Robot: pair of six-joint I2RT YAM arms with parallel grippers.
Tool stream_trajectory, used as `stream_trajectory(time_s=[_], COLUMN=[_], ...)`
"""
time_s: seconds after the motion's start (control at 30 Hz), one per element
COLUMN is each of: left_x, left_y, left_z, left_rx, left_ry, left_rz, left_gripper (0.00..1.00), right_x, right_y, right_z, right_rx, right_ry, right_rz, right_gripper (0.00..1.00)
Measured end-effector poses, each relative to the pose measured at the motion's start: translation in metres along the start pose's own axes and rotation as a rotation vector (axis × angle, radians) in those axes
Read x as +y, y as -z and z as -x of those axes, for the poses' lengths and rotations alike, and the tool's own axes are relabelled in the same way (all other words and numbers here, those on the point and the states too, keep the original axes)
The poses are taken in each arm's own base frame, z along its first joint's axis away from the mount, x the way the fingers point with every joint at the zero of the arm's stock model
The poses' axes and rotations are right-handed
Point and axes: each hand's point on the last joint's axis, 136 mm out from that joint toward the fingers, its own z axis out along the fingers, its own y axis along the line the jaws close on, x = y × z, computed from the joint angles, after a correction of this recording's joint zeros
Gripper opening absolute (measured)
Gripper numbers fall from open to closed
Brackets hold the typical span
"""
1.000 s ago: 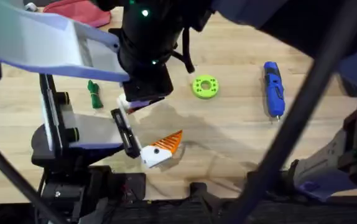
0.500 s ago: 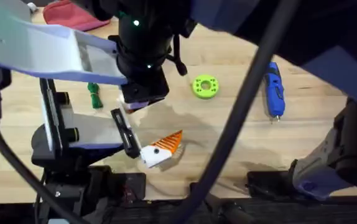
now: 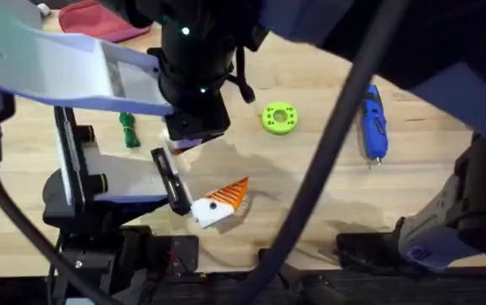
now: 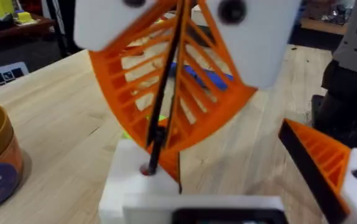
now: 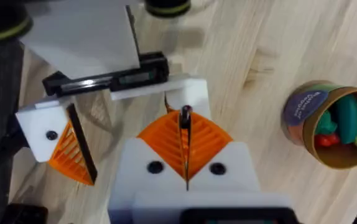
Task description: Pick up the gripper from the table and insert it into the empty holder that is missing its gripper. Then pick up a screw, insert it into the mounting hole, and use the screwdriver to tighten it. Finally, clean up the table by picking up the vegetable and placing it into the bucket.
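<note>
Gripper on the right arm point(image 5: 185, 126), orange ribbed pads pressed together, clenched on a thin dark rod point(image 5: 185, 116). In the left wrist view the rod's lower tip meets a small hole in the top of the orange-tipped holder point(image 4: 132, 186). The holder is one finger of the left gripper point(image 4: 228, 171), which lies low on the table point(image 3: 311, 191), released, its other finger point(image 4: 324, 165) apart from the holder. The bucket point(image 5: 328, 127) stands near, holding green and red things. Farther off on the table lie the vegetable point(image 3: 128, 129), a bright green disc point(image 3: 278, 118) and the screwdriver point(image 3: 372, 119).
</note>
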Motion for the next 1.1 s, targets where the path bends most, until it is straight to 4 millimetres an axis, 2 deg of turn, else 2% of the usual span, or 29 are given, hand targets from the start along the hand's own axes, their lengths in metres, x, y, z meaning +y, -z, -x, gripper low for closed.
stream_trajectory(time_s=[1.1], left_x=[0.0], left_y=[0.0], left_z=[0.0], left_rx=[0.0], left_ry=[0.0], left_rz=[0.0], left_gripper=[0.985], right_x=[-0.0029], right_y=[-0.0003], right_z=[-0.0012], right_rx=[0.013], right_ry=[0.002], right_rz=[-0.019], right_gripper=[0.006])
